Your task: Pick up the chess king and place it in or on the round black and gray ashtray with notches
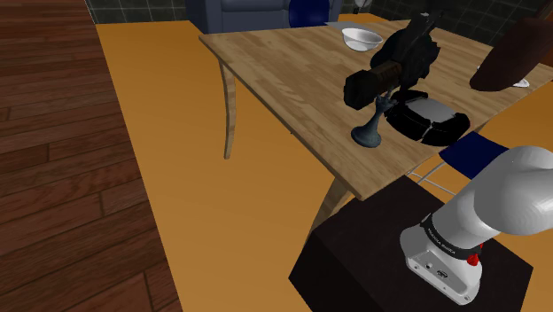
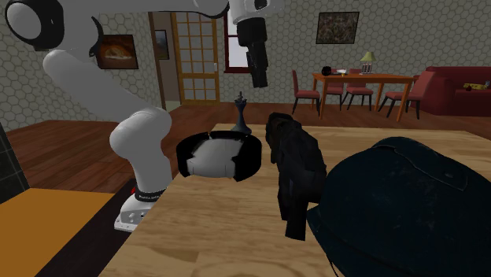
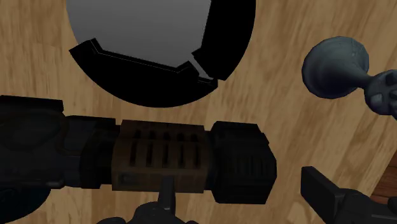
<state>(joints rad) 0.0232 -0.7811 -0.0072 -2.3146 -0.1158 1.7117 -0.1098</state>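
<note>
The chess king (image 1: 369, 125) is a dark blue-grey piece standing upright on the wooden table (image 1: 284, 71), just beside the round ashtray (image 1: 430, 118) with its black notched rim and grey inside. From across the table, the king (image 2: 241, 115) shows behind the ashtray (image 2: 219, 156). My black gripper (image 2: 258, 77) hangs high above them, open and holding nothing. Through the wrist camera, the gripper (image 3: 238, 191) is over a black and brown gadget (image 3: 159, 156), with the ashtray (image 3: 159, 76) beyond it and the king (image 3: 335, 67) off to one side.
The black gadget (image 1: 394, 66) lies on the table right next to the ashtray and king. A white bowl (image 1: 362, 37) sits farther back. A large dark blue object (image 2: 401, 208) covers the table's near corner in the second exterior view. My stand (image 1: 408, 257) abuts the table edge.
</note>
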